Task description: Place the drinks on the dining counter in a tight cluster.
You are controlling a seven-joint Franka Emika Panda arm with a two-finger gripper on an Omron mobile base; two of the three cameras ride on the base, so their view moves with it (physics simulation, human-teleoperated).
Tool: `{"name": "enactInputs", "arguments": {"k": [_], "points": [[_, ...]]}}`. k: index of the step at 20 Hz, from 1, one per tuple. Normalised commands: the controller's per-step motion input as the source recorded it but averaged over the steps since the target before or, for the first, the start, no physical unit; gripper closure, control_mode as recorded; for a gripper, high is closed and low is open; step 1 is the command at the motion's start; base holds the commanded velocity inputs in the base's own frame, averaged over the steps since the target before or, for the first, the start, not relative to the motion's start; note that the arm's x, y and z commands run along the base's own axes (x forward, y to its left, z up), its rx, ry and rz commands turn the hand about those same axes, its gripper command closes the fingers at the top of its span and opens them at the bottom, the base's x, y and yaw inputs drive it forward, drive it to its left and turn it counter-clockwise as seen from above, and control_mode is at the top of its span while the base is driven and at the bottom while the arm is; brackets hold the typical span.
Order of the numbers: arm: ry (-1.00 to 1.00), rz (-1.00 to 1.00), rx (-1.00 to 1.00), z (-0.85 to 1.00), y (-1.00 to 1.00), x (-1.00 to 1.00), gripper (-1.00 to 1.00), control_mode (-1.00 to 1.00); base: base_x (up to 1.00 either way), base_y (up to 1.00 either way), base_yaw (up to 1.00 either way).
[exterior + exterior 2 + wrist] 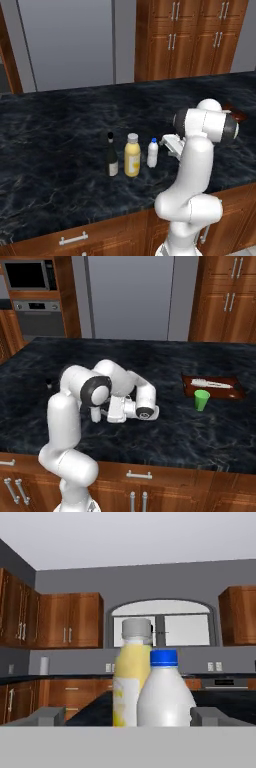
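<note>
Left base view: three drinks are seen upright on the worktop (60, 135) in a short row, wine bottle (111, 155) leftmost, juice bottle (132, 155) in the middle, white bottle (152, 153) rightmost, each just beside the next. The pincer (171, 144) is held level beside the white bottle, on the arm's side. In the hand view the pincer (128, 716) is shown with its jaws spread wide apart, one fingertip (45, 716) at either side, and nothing is clamped between them; the white bottle (166, 692) stands close ahead, with the juice bottle (132, 677) directly behind it.

The placing step is judged complete for the white bottle, and the cluster appears formed. The next move is judged to call for a straight withdrawal of the pincer along its own axis, away from the row, so that no bottle is brushed or tipped.

The row stands back from the near edge of the worktop, with open dark surface beyond and to the left. In the right base view a green cup (201, 400) and a board (214, 386) are seen well apart, to the right.
</note>
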Motion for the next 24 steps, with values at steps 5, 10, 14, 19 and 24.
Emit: {"name": "enactInputs", "arguments": {"k": [5,10,14,19,24], "points": [[0.01,0.0,-0.11,0.59,-0.11,-0.37,-1.0,-1.0,0.0,0.0,0.0],[0.0,-0.03,-0.09,0.47,-0.13,-0.58,-1.0,-1.0,0.0,0.0,0.0],[0.0,-0.1,-0.01,0.44,-0.11,-0.54,-1.0,-1.0,0.0,0.0,0.0],[0.0,-0.03,-0.03,0.47,-0.04,-0.56,-1.0,-1.0,0.0,0.0,0.0],[0.0,0.0,-0.06,0.62,0.0,-0.48,-1.0,-1.0,0.0,0.0,0.0]]}}
